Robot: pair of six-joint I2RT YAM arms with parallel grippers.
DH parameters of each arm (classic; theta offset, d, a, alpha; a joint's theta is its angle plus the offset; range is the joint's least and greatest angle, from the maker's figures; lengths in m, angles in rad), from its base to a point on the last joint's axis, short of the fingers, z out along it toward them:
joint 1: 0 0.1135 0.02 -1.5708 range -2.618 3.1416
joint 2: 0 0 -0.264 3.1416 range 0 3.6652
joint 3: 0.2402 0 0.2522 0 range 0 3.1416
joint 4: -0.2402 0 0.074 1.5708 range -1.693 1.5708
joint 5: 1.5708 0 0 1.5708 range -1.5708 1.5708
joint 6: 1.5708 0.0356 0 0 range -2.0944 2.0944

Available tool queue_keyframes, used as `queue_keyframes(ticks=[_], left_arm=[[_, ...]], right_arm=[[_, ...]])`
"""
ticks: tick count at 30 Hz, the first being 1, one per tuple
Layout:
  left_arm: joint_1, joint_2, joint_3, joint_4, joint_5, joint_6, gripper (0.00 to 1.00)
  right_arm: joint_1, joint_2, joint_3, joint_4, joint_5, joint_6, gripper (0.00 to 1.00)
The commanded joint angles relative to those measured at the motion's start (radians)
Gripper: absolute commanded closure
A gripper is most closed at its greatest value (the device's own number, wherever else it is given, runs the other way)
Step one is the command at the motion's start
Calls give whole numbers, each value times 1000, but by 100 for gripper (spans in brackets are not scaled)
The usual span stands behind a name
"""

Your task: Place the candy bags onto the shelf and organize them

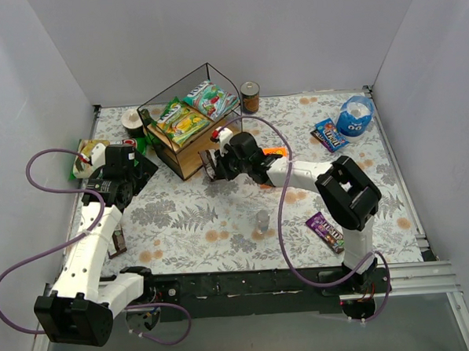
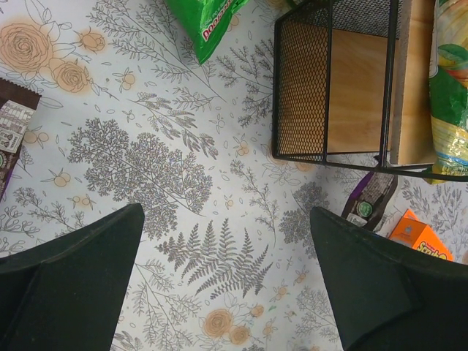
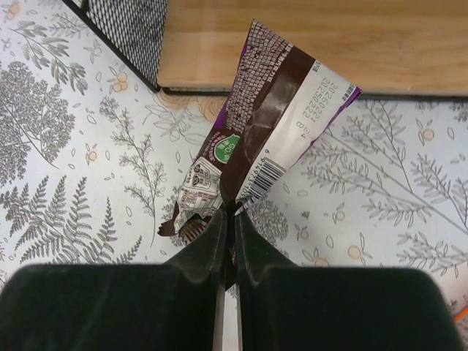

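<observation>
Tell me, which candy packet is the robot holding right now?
The brown-and-purple wrapper, pinched in the right tool just in front of the shelf; all the rest lie untouched.

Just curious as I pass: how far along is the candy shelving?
Done: green-yellow bag and teal-white bag lie atop the shelf. In hand: right hand pinches a brown-purple packet beside the lower board. Not yet shelved: purple wrapper, blue pack, dark brown wrapper.

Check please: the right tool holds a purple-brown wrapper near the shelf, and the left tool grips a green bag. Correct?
No: the left wrist view shows the left tool open and empty. The right tool does hold the purple-brown wrapper near the shelf.
</observation>
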State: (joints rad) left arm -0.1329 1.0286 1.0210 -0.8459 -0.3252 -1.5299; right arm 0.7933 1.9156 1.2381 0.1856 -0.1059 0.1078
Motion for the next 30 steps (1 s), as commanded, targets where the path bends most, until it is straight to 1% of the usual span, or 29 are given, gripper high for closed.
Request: queue_keyframes(ticks=[1, 8, 11, 16, 24, 27, 29, 30], left_arm=[[-2, 4, 50, -21, 11, 8, 2], [-2, 56, 125, -61, 61, 19, 2], [-2, 79, 157, -77, 74, 24, 2], [-2, 116, 218, -108, 86, 30, 2], [-2, 165, 284, -177, 173, -7, 2], [-2, 168, 289, -188, 195, -16, 2], [-2, 168, 289, -188, 202, -16, 2], [-2, 169, 289, -186, 206, -16, 2]], right_arm=[[6, 55, 101, 92, -37, -40, 90], [15, 161, 224, 155, -40, -105, 88], [15, 209, 273, 161, -37, -167, 87], [29, 253, 290, 238, -12, -207, 85], [80, 284, 261, 362, 66, -252, 80], [99, 301, 265, 386, 89, -273, 80], [107, 322, 285, 367, 101, -266, 80], [107, 324, 284, 354, 147, -258, 77]])
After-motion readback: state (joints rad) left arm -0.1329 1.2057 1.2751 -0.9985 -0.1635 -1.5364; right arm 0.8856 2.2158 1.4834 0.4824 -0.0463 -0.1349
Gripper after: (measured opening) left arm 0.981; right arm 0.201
